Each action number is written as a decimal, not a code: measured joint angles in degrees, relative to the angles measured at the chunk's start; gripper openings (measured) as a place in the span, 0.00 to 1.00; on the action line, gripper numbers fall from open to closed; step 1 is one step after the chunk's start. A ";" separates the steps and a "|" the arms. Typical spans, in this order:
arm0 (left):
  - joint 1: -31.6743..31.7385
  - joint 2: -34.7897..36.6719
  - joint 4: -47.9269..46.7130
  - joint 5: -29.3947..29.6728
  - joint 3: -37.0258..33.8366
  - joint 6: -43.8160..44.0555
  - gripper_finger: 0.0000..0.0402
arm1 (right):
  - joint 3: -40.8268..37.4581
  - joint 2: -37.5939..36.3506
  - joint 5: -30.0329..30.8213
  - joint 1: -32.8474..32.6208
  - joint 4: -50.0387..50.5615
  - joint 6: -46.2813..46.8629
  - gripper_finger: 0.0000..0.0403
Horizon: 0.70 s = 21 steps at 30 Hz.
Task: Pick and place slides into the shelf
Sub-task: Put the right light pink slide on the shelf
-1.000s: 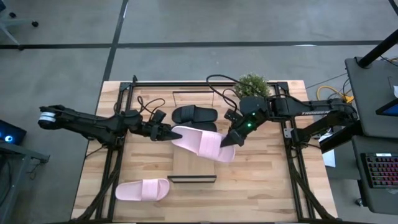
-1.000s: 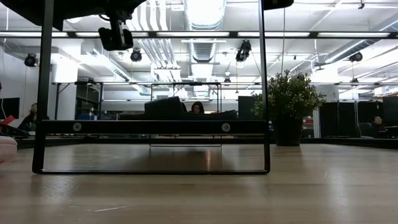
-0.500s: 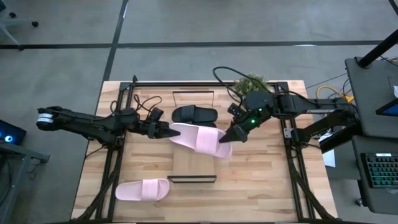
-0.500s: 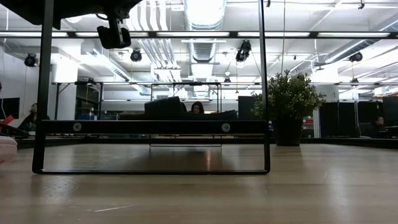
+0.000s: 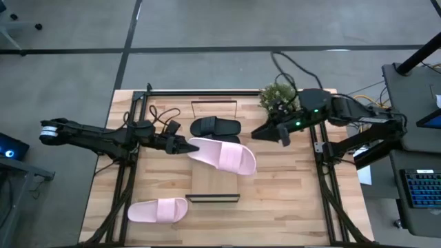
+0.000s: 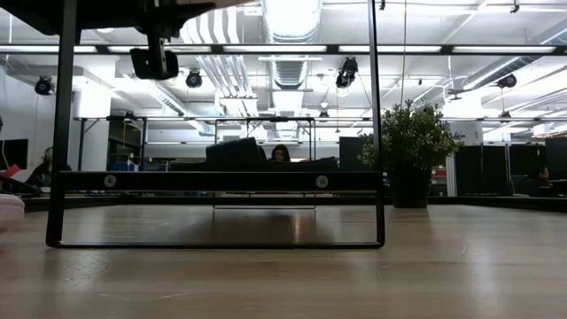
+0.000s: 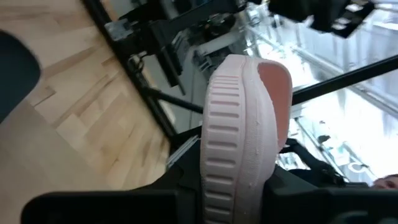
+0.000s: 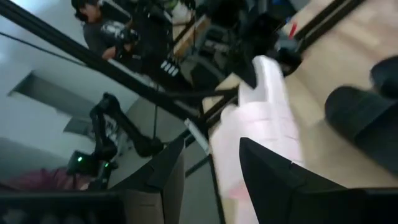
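Wooden counter [image 5: 289,200] under both arms; left arm stretched out low and level, its left hand [image 5: 185,146] clamped on the end of a pale pink slide [image 5: 224,154] that juts past the fingers over the shelf [image 5: 215,184]; right arm bent back, right hand [image 5: 260,131] released, fingers parted, just beyond that slide's far end; three slides visible: two pink, the second pink slide [image 5: 158,209] well nearer than the left hand, one black slide [image 5: 216,127] just beyond it.

Left claw [image 5: 185,146] clamps near table centre; right claw [image 5: 259,131] hangs apart, apparently spread.
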State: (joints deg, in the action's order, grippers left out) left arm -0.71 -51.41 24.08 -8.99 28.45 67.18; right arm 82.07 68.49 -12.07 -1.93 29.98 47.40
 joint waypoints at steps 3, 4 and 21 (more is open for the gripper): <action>0.00 0.39 0.46 0.34 0.04 0.07 0.11 | 0.04 -1.76 2.99 -0.04 0.19 -0.95 0.35; -0.01 0.41 0.19 0.49 0.04 0.61 0.11 | 0.04 -2.37 3.75 -0.02 0.25 -1.10 0.34; -8.55 2.47 -13.05 18.01 -0.74 10.55 0.11 | -0.22 -3.13 7.76 -0.02 5.49 -4.63 0.33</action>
State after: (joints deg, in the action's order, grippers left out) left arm -9.26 -48.94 11.03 9.02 27.70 77.73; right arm 81.84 65.36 -4.31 -1.96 35.47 42.77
